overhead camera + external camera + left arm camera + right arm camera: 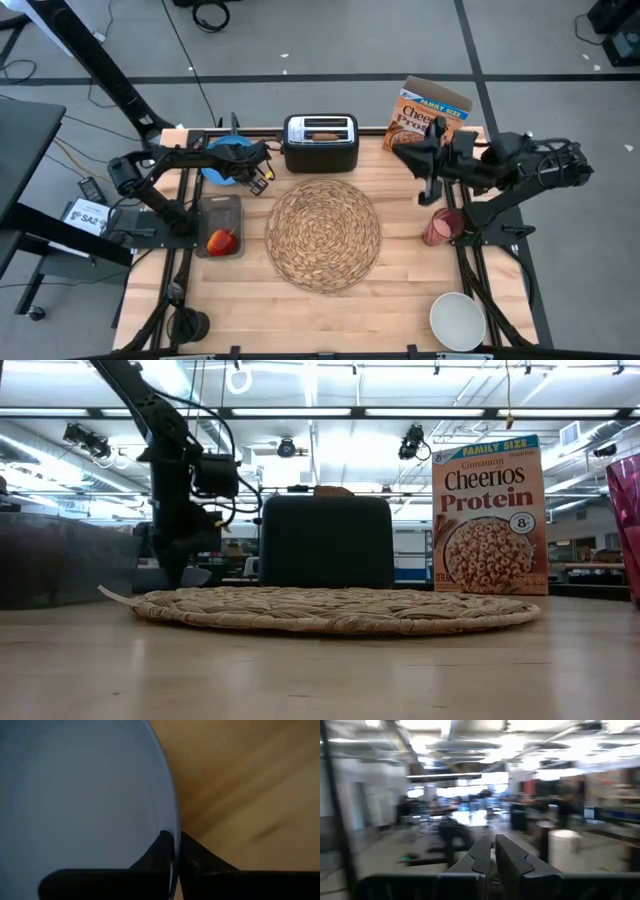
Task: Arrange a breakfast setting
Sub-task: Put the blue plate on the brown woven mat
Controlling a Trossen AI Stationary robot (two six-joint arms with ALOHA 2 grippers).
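Observation:
My left gripper (250, 178) is shut on the small blue plate (214, 172) at the table's far left, beside the toaster. The round straw placemat (323, 235) lies bare at mid table. The toast slice (322, 131) stands in a slot of the toaster (320, 145). The red apple (222, 241) lies in the grey tray (220, 212). My right gripper (492, 851) is shut and empty, up in front of the Cheerios box (432, 112). The red cup (440, 228) and the white bowl (458, 318) stand at the right. I cannot make out the spoon. My left gripper pinches the blue plate's rim (173, 827) between its two fingers, one finger (161, 851) on the plate's inner face and the other (196, 856) on its outer side. Whether the plate is clear of the table, I cannot tell.
The toaster stands at the far edge between the two arms, right behind the placemat. The Cheerios box stands upright at the far right (490, 515). The cup is just near-side of my right arm. Bare wood lies along the near edge left of the bowl.

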